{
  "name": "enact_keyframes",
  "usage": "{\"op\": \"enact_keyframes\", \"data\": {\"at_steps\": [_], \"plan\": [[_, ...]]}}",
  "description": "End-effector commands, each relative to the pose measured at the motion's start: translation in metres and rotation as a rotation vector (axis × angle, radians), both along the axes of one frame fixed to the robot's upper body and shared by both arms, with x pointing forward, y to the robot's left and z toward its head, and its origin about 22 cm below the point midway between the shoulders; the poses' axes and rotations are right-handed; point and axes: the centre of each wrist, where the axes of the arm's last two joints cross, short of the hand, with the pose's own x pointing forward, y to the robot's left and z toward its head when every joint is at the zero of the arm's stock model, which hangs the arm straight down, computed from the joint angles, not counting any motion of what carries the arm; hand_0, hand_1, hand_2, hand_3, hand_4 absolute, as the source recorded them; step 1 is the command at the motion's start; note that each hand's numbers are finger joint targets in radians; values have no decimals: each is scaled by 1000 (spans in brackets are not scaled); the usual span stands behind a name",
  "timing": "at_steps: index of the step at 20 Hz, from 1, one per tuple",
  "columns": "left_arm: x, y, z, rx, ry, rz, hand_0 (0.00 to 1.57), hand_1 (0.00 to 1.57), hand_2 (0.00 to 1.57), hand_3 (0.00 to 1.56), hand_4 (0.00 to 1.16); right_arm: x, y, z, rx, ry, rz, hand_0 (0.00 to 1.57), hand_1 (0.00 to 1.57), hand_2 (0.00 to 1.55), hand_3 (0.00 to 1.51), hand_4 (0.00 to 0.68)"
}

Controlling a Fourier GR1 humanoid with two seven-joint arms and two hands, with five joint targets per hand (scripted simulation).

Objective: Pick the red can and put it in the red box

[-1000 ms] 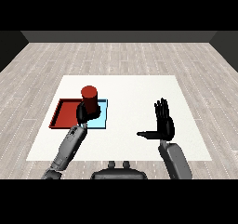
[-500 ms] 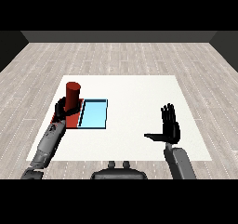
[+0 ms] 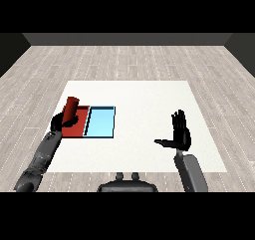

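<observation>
The red can (image 3: 70, 108) leans a little over the left part of the red tray (image 3: 79, 128), with my left hand (image 3: 60, 122) curled round its lower half. Whether the can's base touches the tray I cannot tell, as the hand hides it. My right hand (image 3: 182, 133) is raised over the table's right side, fingers straight and thumb out to the left, holding nothing.
A light blue tray (image 3: 101, 122) lies directly right of the red tray, sharing an edge with it. Both trays sit on the left part of the white table (image 3: 144, 104). Grey plank floor surrounds the table.
My left hand has carried the red can leftward, from above the blue tray to over the red tray, and lowered it. The right hand has sunk slightly.
</observation>
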Motion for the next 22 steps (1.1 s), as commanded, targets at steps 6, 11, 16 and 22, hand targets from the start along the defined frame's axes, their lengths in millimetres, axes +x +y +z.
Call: {"op": "enact_keyframes", "data": {"at_steps": [6,11,16,22], "plan": [[-14,3,-47,-2,304,74,920,920,877,0,714,11,0,-25,-24,25,-40,0,0,0,0,0],[-22,30,-40,47,453,-46,0,0,0,0,197,21,8,-23,-3,-14,-6,0,0,0,0,0],[-7,30,-23,-68,217,49,0,0,0,0,0,32,6,-17,-13,-15,-21,0,0,0,0,0],[26,2,8,-409,-400,-183,470,470,470,0,0,22,2,-21,16,-32,20,0,0,0,0,0]]}}
